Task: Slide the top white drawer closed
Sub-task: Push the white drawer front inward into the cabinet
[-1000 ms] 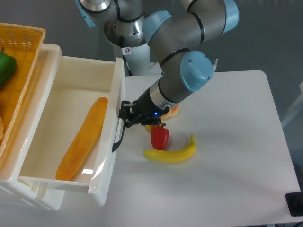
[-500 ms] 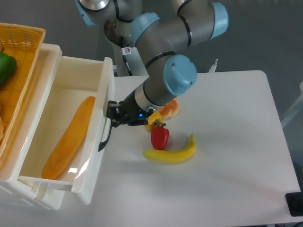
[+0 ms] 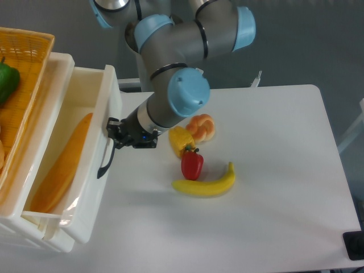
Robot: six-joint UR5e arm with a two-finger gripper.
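Glossy top white drawer (image 3: 108, 108) partly open; claw (image 3: 114, 132) against it, grip unclear.

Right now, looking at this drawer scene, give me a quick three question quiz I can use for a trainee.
1. True or false: the top white drawer is fully closed.
2. What lies inside that drawer?
A. a banana
B. a long orange vegetable
C. a red pepper
3. What is the gripper pressing against?

Key:
1. False, it is partly open.
2. B, the long orange vegetable.
3. The drawer front, by its black handle.
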